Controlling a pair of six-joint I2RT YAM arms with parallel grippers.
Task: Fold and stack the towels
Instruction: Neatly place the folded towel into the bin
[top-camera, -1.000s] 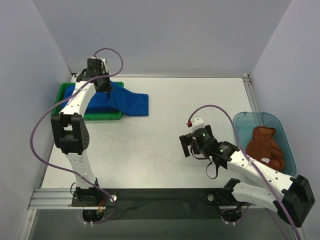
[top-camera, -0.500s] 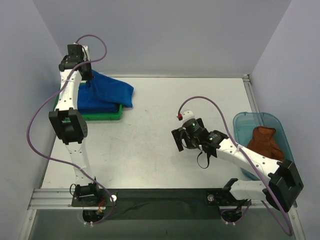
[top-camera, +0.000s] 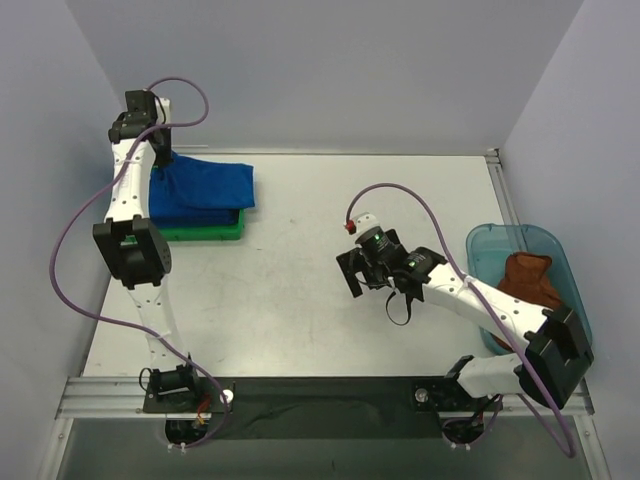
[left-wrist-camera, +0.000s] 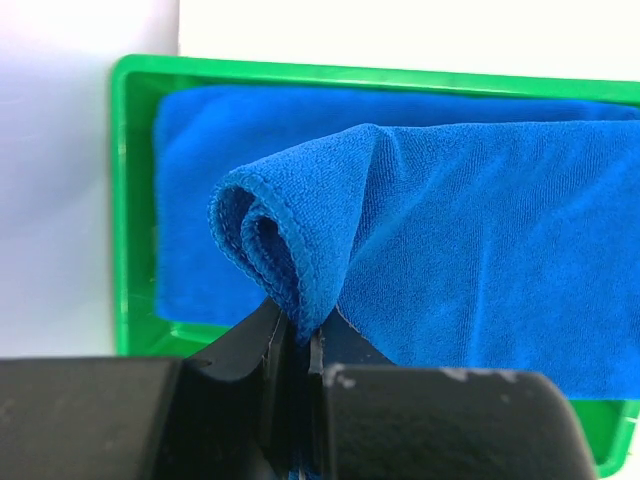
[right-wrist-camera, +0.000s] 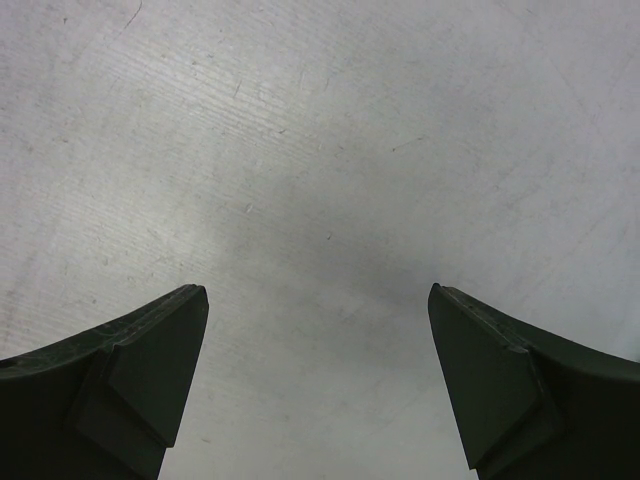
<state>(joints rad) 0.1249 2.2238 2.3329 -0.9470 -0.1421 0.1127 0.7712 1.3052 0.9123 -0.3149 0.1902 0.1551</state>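
Nearest the bases, the right tool (right-wrist-camera: 312, 293) was held spread wide and empty above the bare desk (top-camera: 290, 290), while the rust-brown towel (top-camera: 527, 280) was left crumpled in the teal bin (top-camera: 481, 252) at the right edge. At the far left corner, the left tool (left-wrist-camera: 297, 340) was clenched on the rolled edge of a blue towel (left-wrist-camera: 450, 230), which was draped over a second blue towel (left-wrist-camera: 195, 150) laid flat in the green tray (left-wrist-camera: 130, 200).

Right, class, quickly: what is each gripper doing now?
Left gripper: shut on a blue towel.
Right gripper: open, holding nothing.
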